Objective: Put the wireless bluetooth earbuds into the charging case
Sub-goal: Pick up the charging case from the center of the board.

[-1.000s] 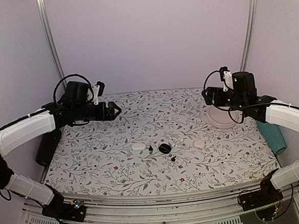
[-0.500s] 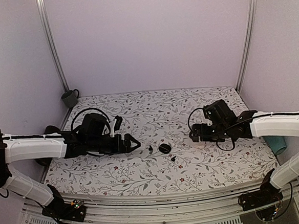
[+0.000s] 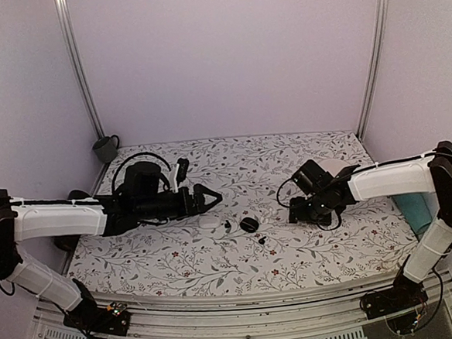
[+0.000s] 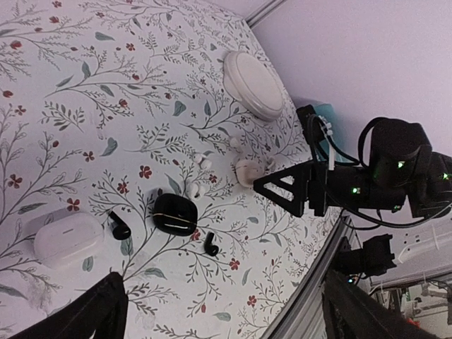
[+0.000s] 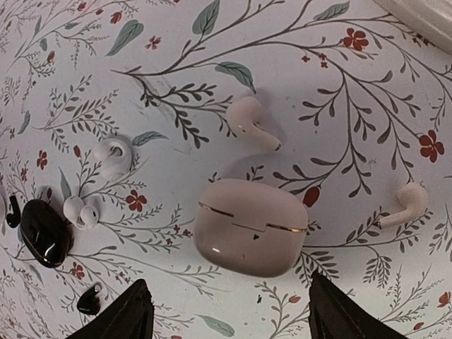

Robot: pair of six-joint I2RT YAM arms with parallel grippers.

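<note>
Charging case (image 3: 249,224) on table (image 3: 178,258) centre, black earbuds (image 3: 227,225) loose on either side, not touching. Left gripper (image 3: 215,195) spread wide, empty, near white case (image 3: 209,223). Right gripper (image 3: 294,211) jaws apart, empty, above pinkish case (image 5: 251,226).

Left arm (image 3: 58,216) reaches in from the left side, forearm near horizontal. Left gripper (image 3: 211,195) points right toward centre, jaws wide apart. Right arm (image 3: 389,177) is bent sharply at the far-right elbow, forearm running back left and wrist tipped down. Right gripper (image 3: 294,210) sits low, jaws spread apart. The two grippers face each other, well apart. In each wrist view, dark fingers (image 5: 138,314) show only at the bottom corners.
</note>
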